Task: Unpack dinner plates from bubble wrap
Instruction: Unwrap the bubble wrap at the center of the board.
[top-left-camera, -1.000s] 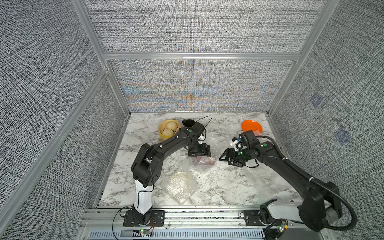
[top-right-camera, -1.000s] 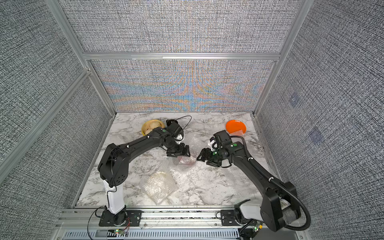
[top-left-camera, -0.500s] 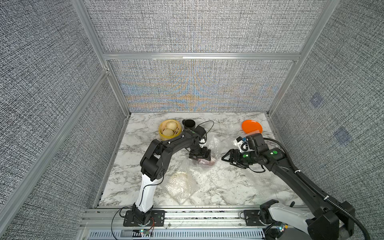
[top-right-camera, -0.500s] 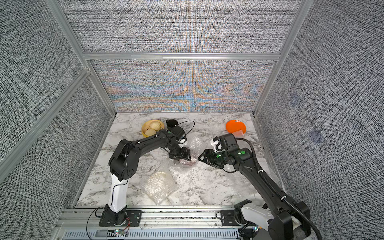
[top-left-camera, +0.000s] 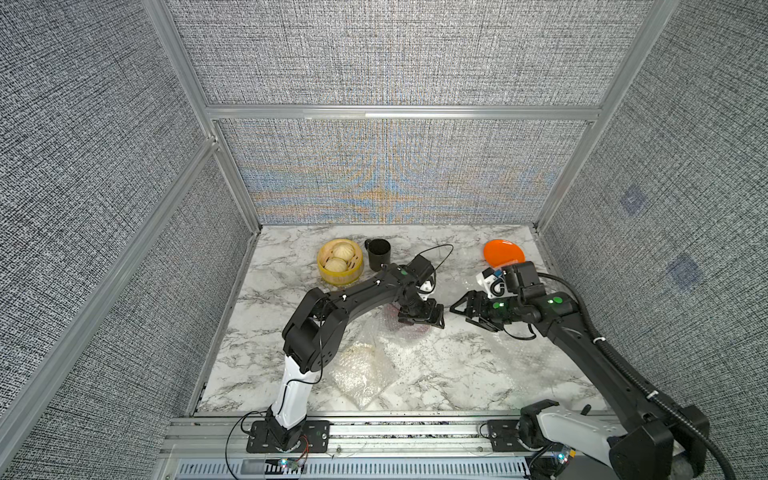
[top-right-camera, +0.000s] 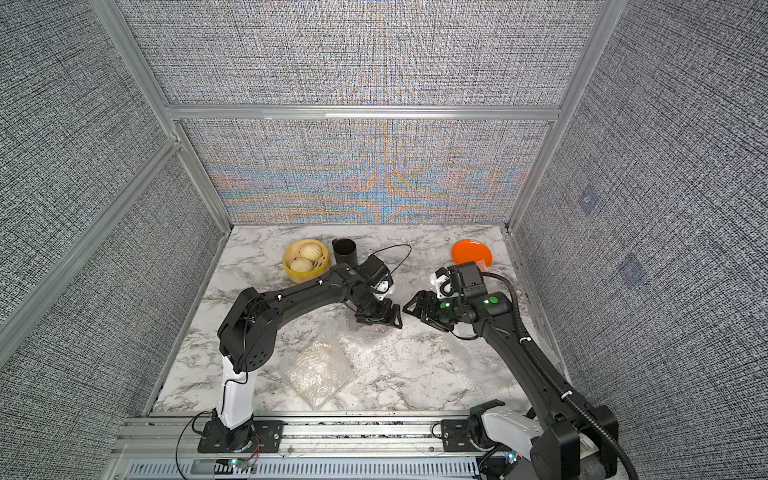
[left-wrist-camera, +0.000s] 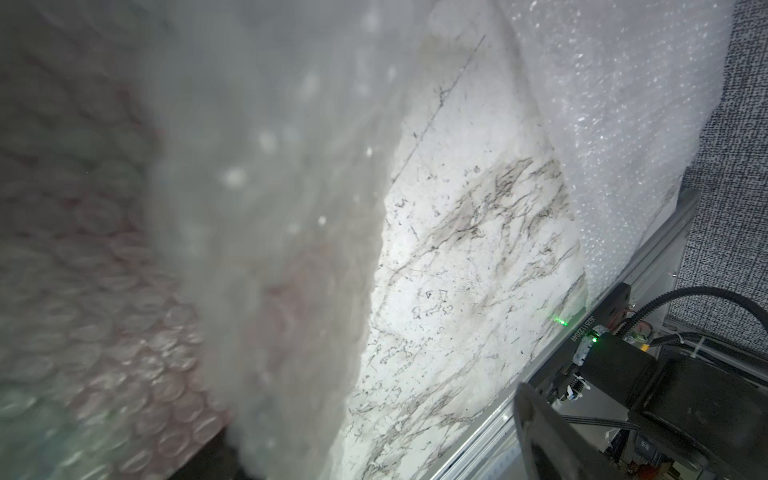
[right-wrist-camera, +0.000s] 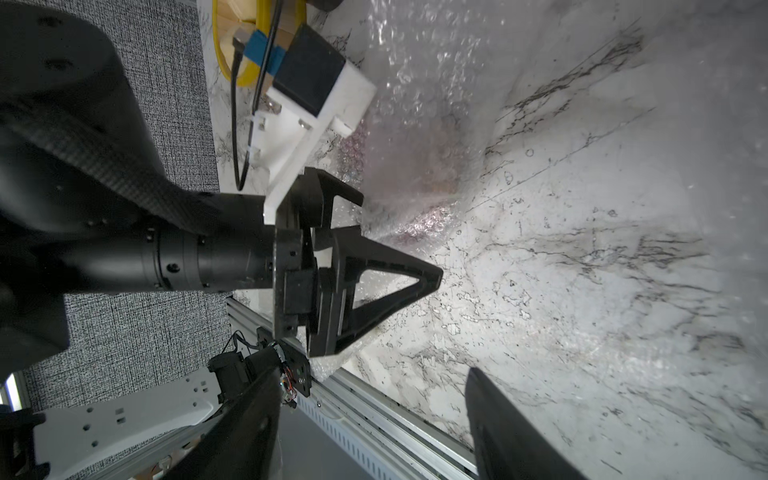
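Left gripper (top-left-camera: 420, 322) is at mid-table, jaws spread wide, moving low over the bubble wrap (right-wrist-camera: 415, 104) that covers the dark red plate (top-left-camera: 411, 330). The wrap bulges up below its fingers, and nothing looks pinched.

Sweeping from the left across the marble table (top-left-camera: 270, 299), a yellow steamer basket (top-left-camera: 338, 277) stands at the back with a black mug (top-left-camera: 378, 254) just beside it. Near the front edge lies a wrapped bundle (top-right-camera: 318, 365), something pale and round showing through the plastic.

Centre again: only a sliver of the red plate peeks out under the left claw.

Right gripper (top-left-camera: 459, 314) hovers just beside it, jaws apart and empty, tips pointing at the wrap.

A loose sheet (top-left-camera: 513, 349) lies flat at front right, and the orange plate (top-left-camera: 502, 251) sits bare in the back right corner.
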